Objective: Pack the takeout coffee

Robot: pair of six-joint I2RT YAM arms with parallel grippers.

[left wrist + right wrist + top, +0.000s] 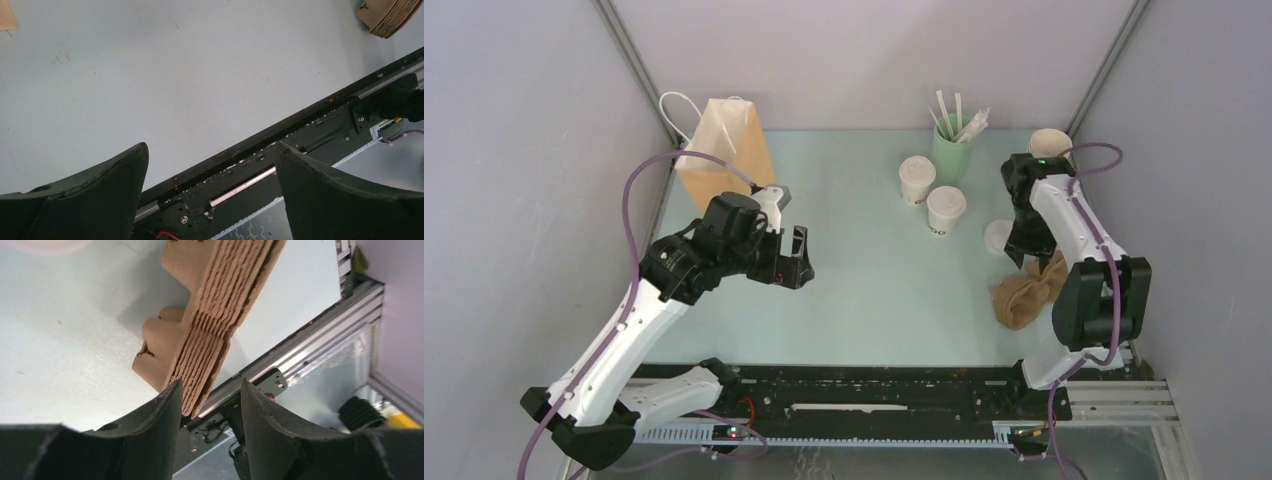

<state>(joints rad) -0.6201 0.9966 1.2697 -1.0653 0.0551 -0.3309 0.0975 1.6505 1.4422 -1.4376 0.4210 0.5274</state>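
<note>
My left gripper [211,146] hangs over the table [200,75] with jaws spread wide, empty. My right gripper [211,385] has jaws narrowly parted at the corner of a brown carrier stack [210,315]; whether they touch it, I cannot tell. The two lidded cups — rear cup [916,180], front cup [946,210] — stand together beside the green cup [952,152], well apart from the paper bag [724,150].

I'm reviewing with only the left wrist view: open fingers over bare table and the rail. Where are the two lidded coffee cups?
Observer: The rear lidded cup and the front lidded cup stand right of centre, beside the green cup.
Operator: And the bag?
Observer: The brown paper bag stands upright at the back left.
Operator: The right arm?
Observer: The right gripper hangs open at the edge of a stack of brown carriers.
</note>
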